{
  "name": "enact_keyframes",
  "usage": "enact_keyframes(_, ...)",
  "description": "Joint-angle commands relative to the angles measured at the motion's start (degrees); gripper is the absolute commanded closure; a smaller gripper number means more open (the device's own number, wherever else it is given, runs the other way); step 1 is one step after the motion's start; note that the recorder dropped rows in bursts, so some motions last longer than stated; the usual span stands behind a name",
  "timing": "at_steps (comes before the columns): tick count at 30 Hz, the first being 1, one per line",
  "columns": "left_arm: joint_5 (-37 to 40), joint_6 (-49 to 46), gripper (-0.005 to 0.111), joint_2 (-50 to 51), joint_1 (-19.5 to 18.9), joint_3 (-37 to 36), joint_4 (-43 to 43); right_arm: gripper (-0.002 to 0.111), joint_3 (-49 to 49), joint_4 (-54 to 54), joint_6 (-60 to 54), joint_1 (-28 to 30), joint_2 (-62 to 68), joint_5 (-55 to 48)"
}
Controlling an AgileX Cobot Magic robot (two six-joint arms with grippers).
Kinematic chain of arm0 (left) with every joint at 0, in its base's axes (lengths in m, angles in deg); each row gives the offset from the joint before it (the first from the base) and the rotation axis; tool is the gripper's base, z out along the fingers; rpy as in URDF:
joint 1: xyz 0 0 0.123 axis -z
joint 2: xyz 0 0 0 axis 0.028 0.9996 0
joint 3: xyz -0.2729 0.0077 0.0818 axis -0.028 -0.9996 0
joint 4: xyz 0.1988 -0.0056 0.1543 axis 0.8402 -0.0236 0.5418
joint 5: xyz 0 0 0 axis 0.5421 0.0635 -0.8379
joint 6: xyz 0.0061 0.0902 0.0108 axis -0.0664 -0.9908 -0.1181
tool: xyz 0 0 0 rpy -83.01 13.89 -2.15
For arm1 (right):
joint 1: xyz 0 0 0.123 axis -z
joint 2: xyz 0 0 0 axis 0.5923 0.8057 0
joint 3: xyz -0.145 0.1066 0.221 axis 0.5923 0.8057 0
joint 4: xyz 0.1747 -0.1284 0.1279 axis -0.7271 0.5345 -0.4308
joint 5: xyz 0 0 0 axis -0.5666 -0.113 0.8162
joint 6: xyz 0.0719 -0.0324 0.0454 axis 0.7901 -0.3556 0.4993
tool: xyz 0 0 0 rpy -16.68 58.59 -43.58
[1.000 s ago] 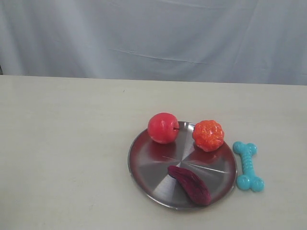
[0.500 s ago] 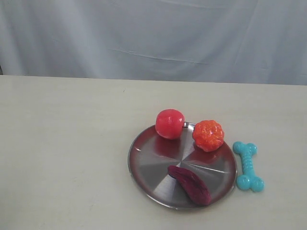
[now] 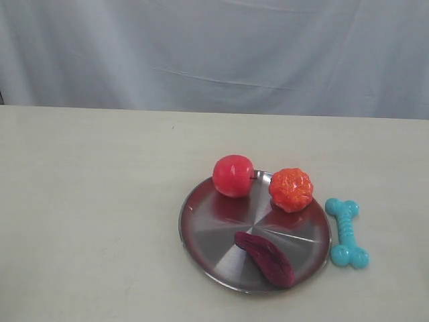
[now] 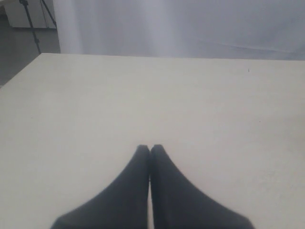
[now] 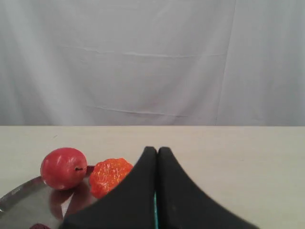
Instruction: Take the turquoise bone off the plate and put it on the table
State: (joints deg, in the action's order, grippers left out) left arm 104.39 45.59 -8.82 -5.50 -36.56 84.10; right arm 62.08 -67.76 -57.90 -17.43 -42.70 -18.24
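Observation:
The turquoise bone (image 3: pixel 346 233) lies on the cream table (image 3: pixel 87 201), just off the right rim of the steel plate (image 3: pixel 214 231) and not on it. Neither gripper shows in the exterior view. In the right wrist view my right gripper (image 5: pixel 157 150) is shut and empty. A thin turquoise sliver of the bone (image 5: pixel 155 212) shows through the slit between its fingers, lying behind them. My left gripper (image 4: pixel 150 148) is shut over bare table with nothing in it.
On the plate sit a red apple (image 3: pixel 233 176) at the back rim, an orange knobbly fruit (image 3: pixel 291 189) at the back right and a dark red elongated toy (image 3: pixel 265 258) at the front. A grey cloth (image 3: pixel 214 54) hangs behind the table.
The red apple has rolled on the plate toward the back right rim, then settled slightly back, its stem still in sight. The bone has stayed put.

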Motion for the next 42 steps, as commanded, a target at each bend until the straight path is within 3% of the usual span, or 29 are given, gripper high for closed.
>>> enact_keyframes(1,-0.31,0.24,0.107,-0.07,0.44,-0.15,-0.08,0.109,1.49,0.5,-0.74,-0.23,-0.35,-1.64)
enact_keyframes(10,-0.31,0.24,0.107,-0.07,0.44,-0.15,-0.08,0.109,1.49,0.55,-2.22,-0.35,-0.35,-13.75)
enact_keyframes(42,-0.31,0.24,0.107,-0.07,0.44,-0.15,-0.08,0.109,1.49,0.55,-2.21,-0.35,-0.35,-13.62)
